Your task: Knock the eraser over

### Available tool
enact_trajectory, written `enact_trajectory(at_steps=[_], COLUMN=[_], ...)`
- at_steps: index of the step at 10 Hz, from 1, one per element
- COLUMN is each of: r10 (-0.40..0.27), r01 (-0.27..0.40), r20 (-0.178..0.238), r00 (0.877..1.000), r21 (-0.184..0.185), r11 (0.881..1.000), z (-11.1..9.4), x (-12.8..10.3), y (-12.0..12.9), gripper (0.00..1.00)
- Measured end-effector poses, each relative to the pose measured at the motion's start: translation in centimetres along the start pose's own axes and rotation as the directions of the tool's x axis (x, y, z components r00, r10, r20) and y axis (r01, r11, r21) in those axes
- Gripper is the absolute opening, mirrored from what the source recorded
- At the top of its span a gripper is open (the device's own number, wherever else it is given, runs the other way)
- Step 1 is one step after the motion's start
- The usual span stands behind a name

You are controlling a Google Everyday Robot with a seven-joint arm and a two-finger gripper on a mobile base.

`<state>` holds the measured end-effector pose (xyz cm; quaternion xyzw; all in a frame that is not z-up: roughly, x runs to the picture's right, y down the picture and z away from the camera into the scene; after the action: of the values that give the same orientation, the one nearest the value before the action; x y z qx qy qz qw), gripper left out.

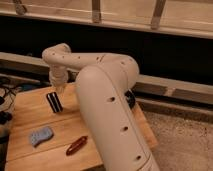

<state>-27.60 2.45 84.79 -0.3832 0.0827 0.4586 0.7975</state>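
The eraser (54, 101) is a small black block with pale stripes. It sits on the wooden table (30, 117) near its back left part, and I cannot tell whether it stands or leans. My gripper (61, 89) points down well above and behind the eraser's top right end, not touching it. The big white arm reaches in from the right and bends over the table.
A blue-grey sponge-like pad (40, 135) lies at the front left of the table. A dark red oblong object (76, 145) lies to its right, near the arm's base. Cables (5, 95) hang off the left edge. A dark ledge runs behind.
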Motion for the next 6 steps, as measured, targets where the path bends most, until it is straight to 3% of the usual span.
enact_trajectory(at_steps=[2,4,5,6], r10=[-0.06,-0.13,-0.155,-0.149], r01=[0.054,0.108,0.131,0.129], r20=[-0.069,-0.131,-0.152,-0.145], r00=[0.996,0.983,0.976,0.978], r21=[-0.093,-0.161,-0.158,-0.134], r11=[0.994,0.981,0.979,0.983], z=[2.9,4.9,5.6,5.6], x=[-0.6,-1.1,-1.3,-1.3], y=[2.0,4.3,5.3,6.0], gripper=[0.0,0.0,0.0,0.0])
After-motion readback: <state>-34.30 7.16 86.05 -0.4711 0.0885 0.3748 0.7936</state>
